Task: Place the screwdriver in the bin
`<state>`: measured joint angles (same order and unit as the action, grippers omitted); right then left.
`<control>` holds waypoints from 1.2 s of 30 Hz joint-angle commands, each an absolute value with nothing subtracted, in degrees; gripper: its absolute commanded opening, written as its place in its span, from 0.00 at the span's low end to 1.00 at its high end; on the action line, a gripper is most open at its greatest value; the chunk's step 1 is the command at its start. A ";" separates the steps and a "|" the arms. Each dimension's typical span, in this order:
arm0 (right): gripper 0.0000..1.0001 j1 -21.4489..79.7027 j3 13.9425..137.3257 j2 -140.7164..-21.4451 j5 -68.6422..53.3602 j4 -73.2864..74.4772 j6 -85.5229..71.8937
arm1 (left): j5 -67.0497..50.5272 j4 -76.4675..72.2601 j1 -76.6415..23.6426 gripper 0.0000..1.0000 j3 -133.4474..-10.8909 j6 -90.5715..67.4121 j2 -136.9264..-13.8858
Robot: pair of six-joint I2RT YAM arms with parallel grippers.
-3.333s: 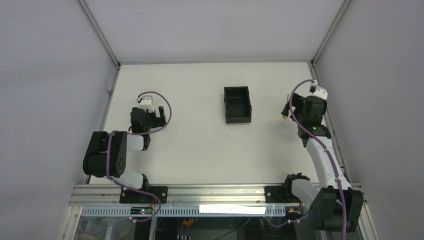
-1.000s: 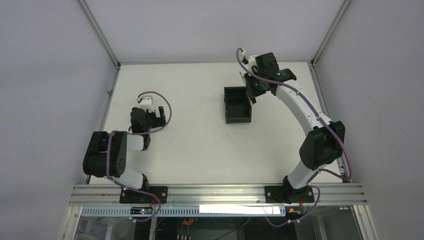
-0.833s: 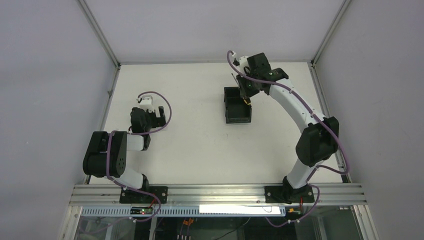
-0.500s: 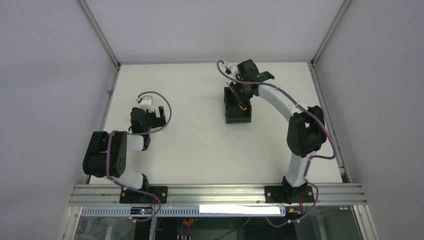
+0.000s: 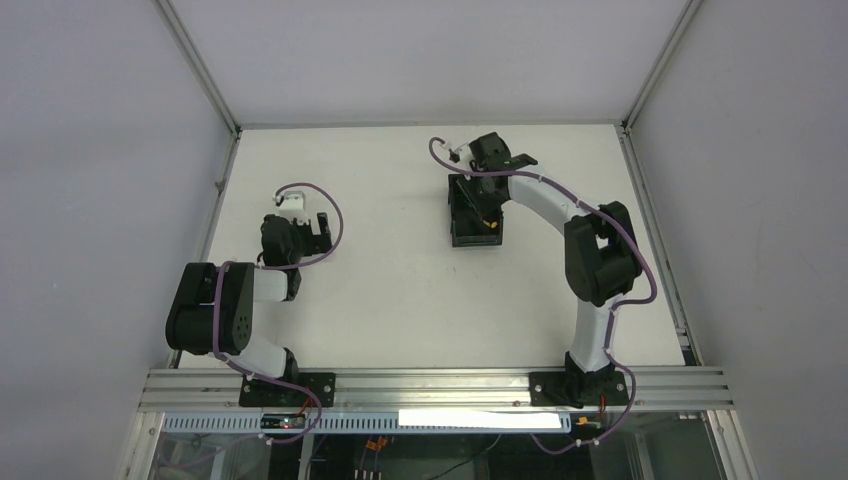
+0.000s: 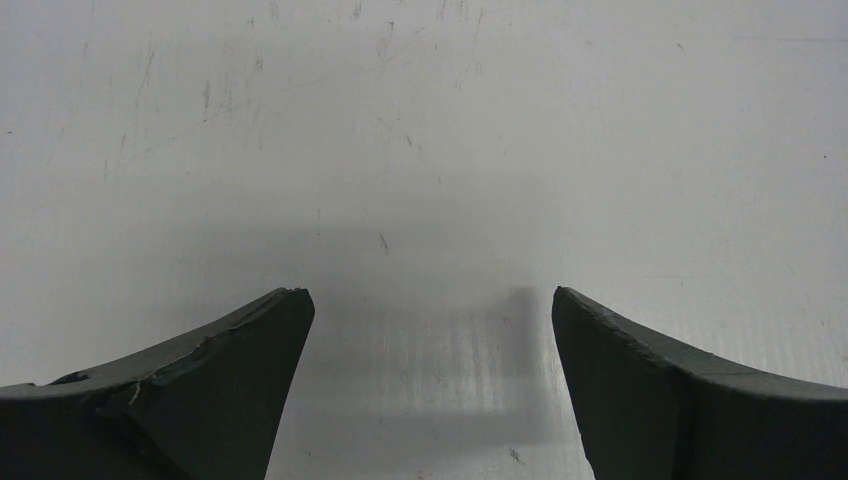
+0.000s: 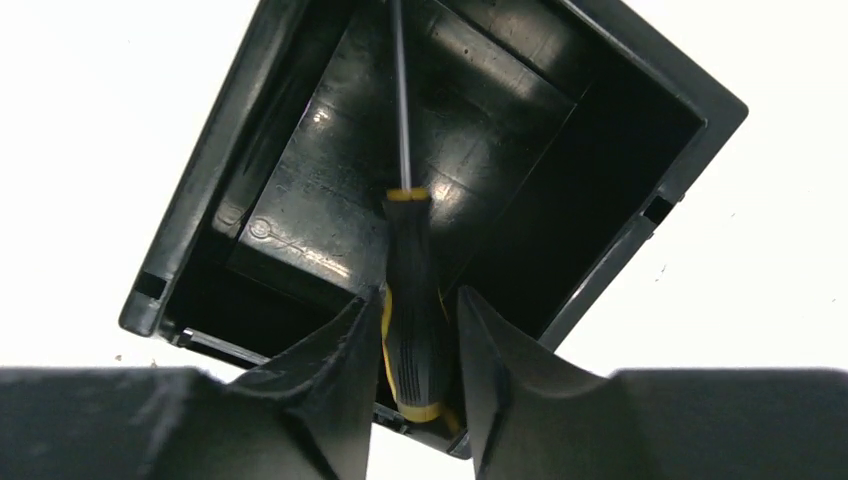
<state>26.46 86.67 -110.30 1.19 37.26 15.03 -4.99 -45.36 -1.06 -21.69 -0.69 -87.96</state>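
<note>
The table (image 5: 380, 290) is white and closed in by pale walls on the left, right and far sides. The bin (image 5: 476, 241) stands in the far middle part, well apart from the left and right edges. There is much bare surface around it on all sides.

The right arm reaches in a curve from its base to the far side, and the right gripper (image 5: 478, 195) hangs over the far part of the bin. In the right wrist view we look down into the bin (image 7: 200, 190). The screwdriver (image 7: 412, 300) lies along the inside, with its thin shaft towards the far wall and its black and yellow handle at the lower end. The handle is between the two fingers of the right gripper (image 7: 418, 297). The fingers (image 7: 350, 350) are only a little apart and stand just beside the handle. We cannot tell if they press it or only stand next to it.

The left gripper (image 6: 430, 330) is at the left of the table, well apart from the bin. Its fingers are spread wide just above the bare surface, with nothing between them.
</note>
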 commanded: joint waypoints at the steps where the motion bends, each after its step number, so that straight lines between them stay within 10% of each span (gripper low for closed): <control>1: 0.42 26.64 86.58 -109.57 2.55 33.85 15.57 | -5.10 -46.93 -1.14 0.99 -21.53 -0.79 -86.36; 14: 0.60 26.63 89.61 -102.00 5.03 34.16 6.35 | -5.08 -46.93 -1.14 0.99 -21.53 -0.79 -86.46; 22: 0.99 19.32 89.26 -95.37 11.01 40.01 -9.28 | -5.10 -46.98 -1.14 0.99 -21.58 -0.79 -86.38; 36: 0.99 -5.00 84.87 -92.90 9.32 41.79 -7.39 | -5.10 -46.93 -1.14 0.99 -21.53 -0.79 -86.41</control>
<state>-2.59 84.64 -94.78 10.22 42.24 -8.01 -4.99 -45.36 -1.06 -21.69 -0.69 -87.94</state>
